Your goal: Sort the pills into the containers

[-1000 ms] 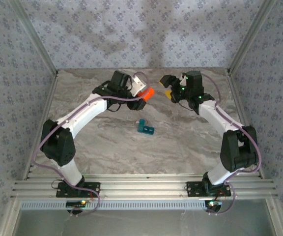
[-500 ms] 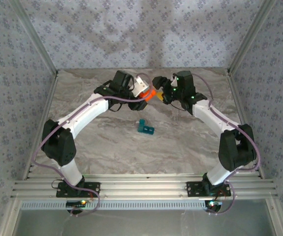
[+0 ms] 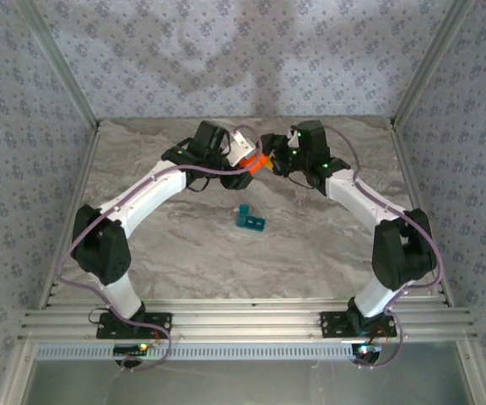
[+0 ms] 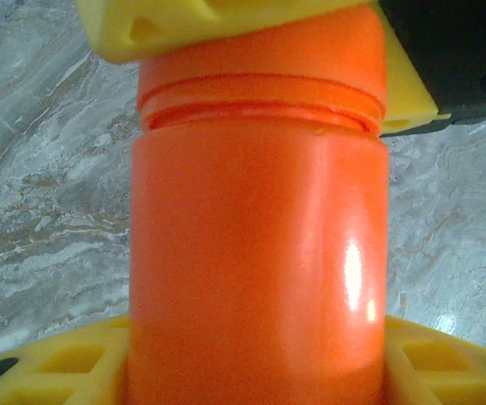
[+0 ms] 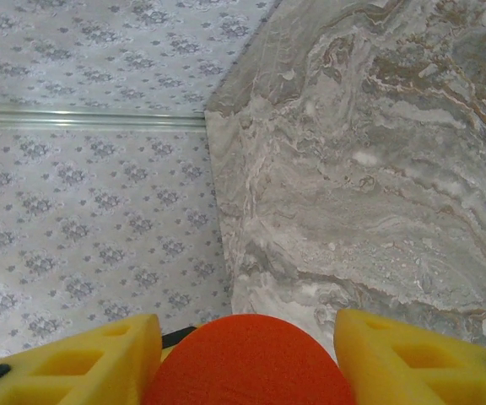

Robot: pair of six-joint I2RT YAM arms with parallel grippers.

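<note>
The left jaws grip the orange bottle (image 4: 260, 253) and the right jaws are closing on its top, near the small teal pill box (image 3: 250, 220).

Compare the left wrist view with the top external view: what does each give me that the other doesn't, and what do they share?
Left wrist: the grooved ring below the top of the orange bottle, and the yellow fingers of the right gripper at that top; whether they press it I cannot tell. Top external: the teal pill box lying on the table, nearer the bases than both grippers. Both: the left gripper shut on the bottle, held above the table, with the right gripper at its far end.
</note>
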